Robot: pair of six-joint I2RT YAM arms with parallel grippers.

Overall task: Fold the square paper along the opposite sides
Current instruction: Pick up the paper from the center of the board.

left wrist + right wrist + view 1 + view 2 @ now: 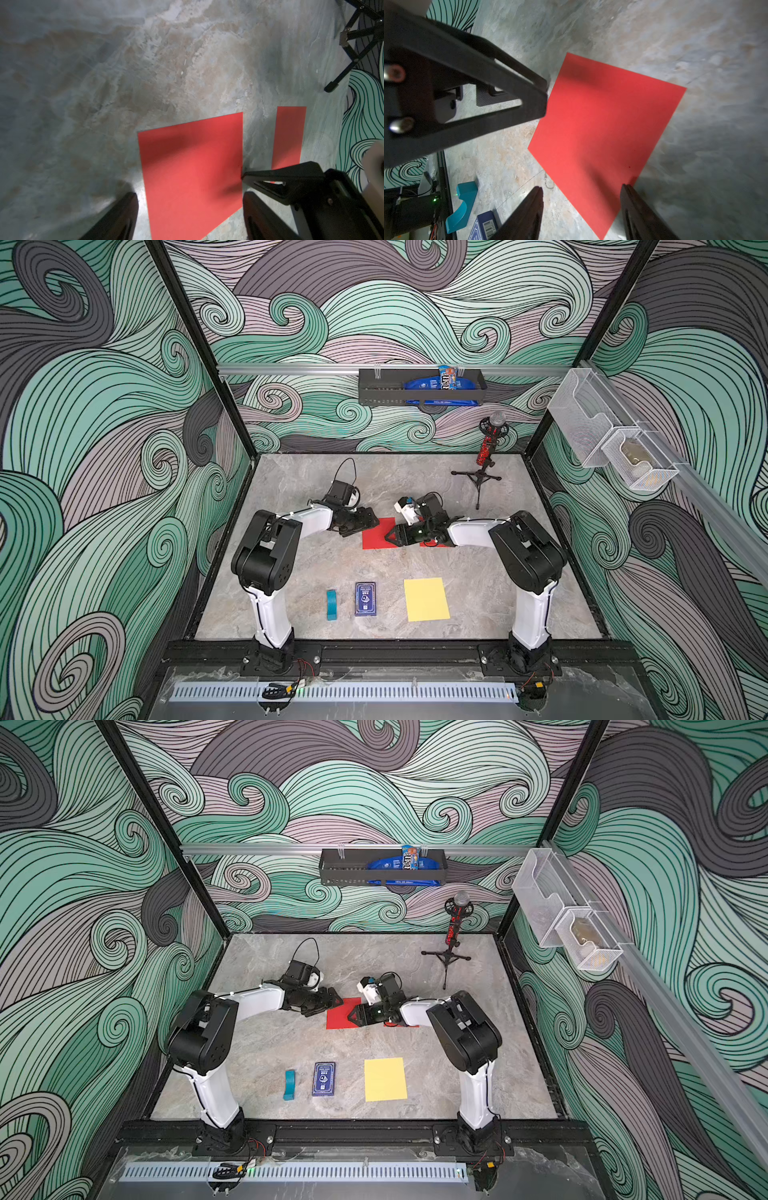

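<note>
red paper (376, 533) lies flat mid-table (311, 564), arms low on opposite sides of it; my read: setup to lift one edge and carry it over to the far one. left gripper (190, 195) is wide, the paper's side between its fingers, not gripping. right gripper (581, 187) is apart but narrower, one tip at the opposite edge, nothing pinched. Count: 2 red pieces (paper + sheet (288, 137) beside it), 1 yellow sheet (426, 599), 1 card box (365, 598), 1 teal block (331, 605), 1 mic stand (484, 464).

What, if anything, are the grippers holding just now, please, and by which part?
Nothing is held: the left gripper and right gripper both stand open over the flat red paper.
</note>
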